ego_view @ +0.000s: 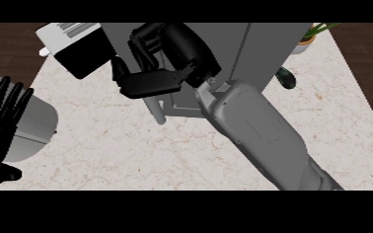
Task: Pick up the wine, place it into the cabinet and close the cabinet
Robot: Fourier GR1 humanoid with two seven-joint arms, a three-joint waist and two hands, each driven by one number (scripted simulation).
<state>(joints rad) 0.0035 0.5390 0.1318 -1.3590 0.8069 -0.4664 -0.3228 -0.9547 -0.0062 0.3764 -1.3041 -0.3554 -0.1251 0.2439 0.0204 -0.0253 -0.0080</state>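
The grey cabinet (211,44) stands at the back middle of the counter. Its door's bar handle (157,111) juts toward me at the front left. My right hand (186,49) reaches over the cabinet's front; its fingers (146,42) are loosely bent and its thumb (149,84) lies across the top of the door handle. I see nothing held between them. A dark green bottle-like thing, probably the wine (286,77), peeks out at the cabinet's right side, mostly hidden by a grey panel. My left hand (11,113) rests open at the left edge, fingers up.
A rounded grey vessel (36,128) sits at the left beside my left hand. A white and black appliance (73,47) stands at the back left. A potted plant (310,37) is at the back right. The marble counter (131,158) spreads in front.
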